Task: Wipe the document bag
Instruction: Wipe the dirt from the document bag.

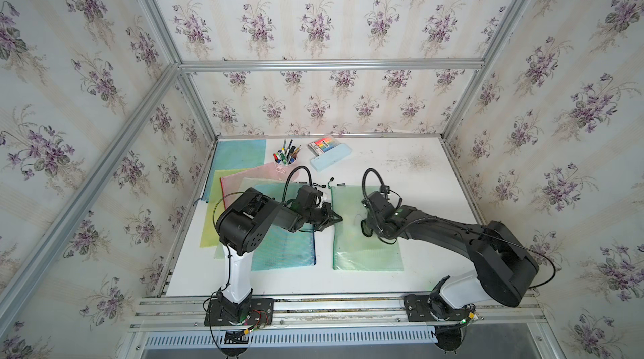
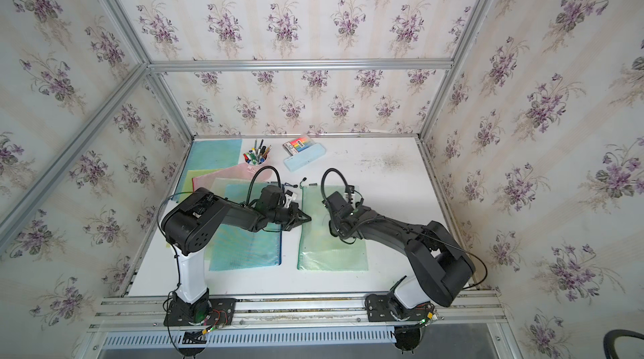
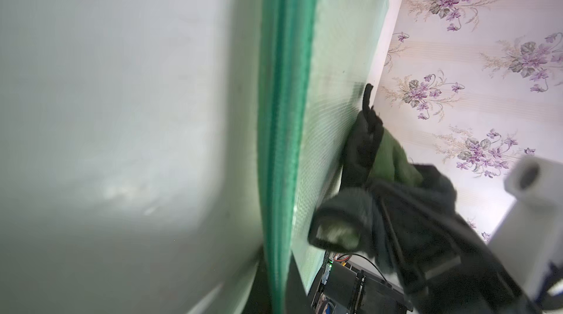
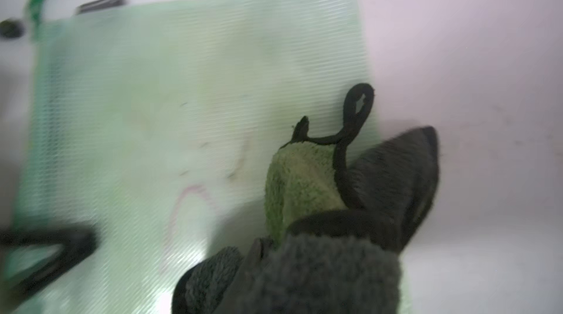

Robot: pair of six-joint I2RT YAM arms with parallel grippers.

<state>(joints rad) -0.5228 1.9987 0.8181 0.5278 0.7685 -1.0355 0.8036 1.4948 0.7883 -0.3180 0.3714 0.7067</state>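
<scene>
The pale green mesh document bag [image 1: 366,252] [image 2: 331,256] lies flat right of the table's middle. My left gripper [image 1: 337,218] [image 2: 307,218] lies on its side at the bag's left zip edge [image 3: 280,114] and is shut on that edge. My right gripper [image 1: 367,229] [image 2: 335,230] is over the bag's middle, shut on a grey and green cloth [image 4: 304,181] [image 3: 393,157] that rests on the bag [image 4: 182,99]. The cloth hides the right fingers. A faint pink curved mark [image 4: 189,193] shows on the bag beside the cloth.
Other mesh bags overlap at the left: blue [image 1: 285,249], pink [image 1: 251,176], yellow [image 1: 209,228]. At the back stand a cup of pens [image 1: 285,160] and a light blue box with a marker pack [image 1: 327,156]. Wallpapered walls close three sides.
</scene>
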